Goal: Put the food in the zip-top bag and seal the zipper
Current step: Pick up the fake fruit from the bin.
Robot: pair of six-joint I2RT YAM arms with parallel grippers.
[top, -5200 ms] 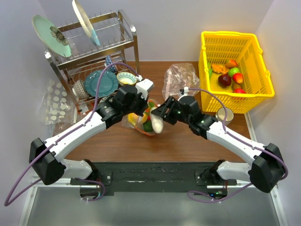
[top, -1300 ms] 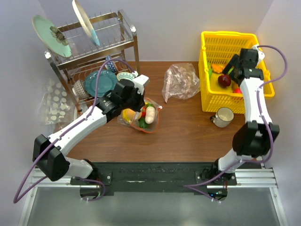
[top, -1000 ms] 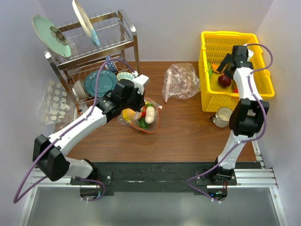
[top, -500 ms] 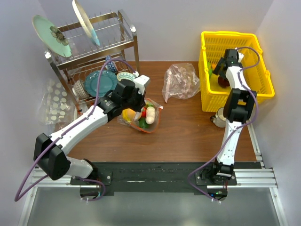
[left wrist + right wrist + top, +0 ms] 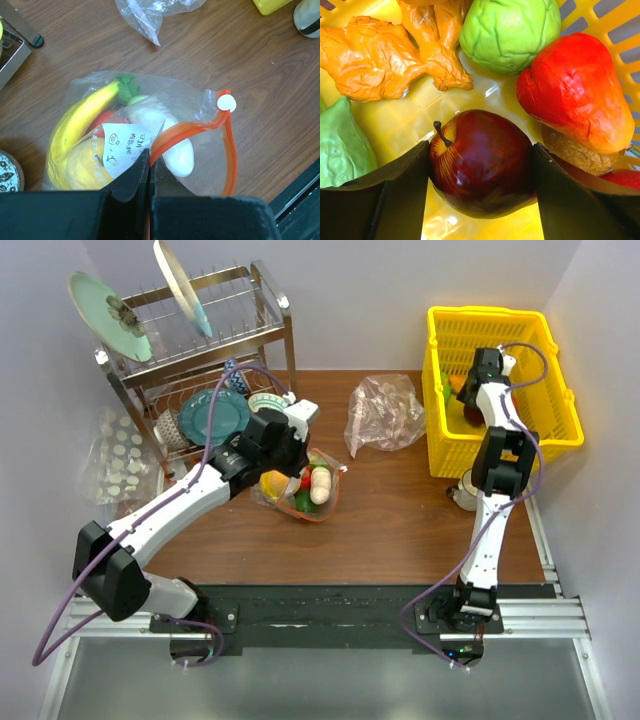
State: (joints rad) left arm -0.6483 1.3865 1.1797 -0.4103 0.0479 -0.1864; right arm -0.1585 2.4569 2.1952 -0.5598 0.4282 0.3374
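The clear zip-top bag (image 5: pixel 305 490) lies on the wooden table and holds a yellow banana (image 5: pixel 80 125), a white piece (image 5: pixel 172 145) and other food. My left gripper (image 5: pixel 149 152) is shut on the bag's mouth, pinching the red-orange zipper (image 5: pixel 200 127) near its left end; the white end piece (image 5: pixel 226 102) is at the far end and the mouth gapes open. My right gripper (image 5: pixel 480 150) is down inside the yellow basket (image 5: pixel 500 315), its two fingers pressed against both sides of a dark-red apple (image 5: pixel 485 170).
The basket also holds an orange ginger-like piece (image 5: pixel 385 55), a green fruit (image 5: pixel 507 30) and a red-orange fruit (image 5: pixel 575 90). A pinkish bag (image 5: pixel 385 412) lies mid-table, a mug (image 5: pixel 465 490) stands by the basket, and a dish rack (image 5: pixel 200 350) and a dotted bag (image 5: pixel 120 455) are at the left.
My right arm left the bag, swung to the yellow basket and came down with its fingers around the dark-red apple. My left gripper kept hold of the bag's mouth.
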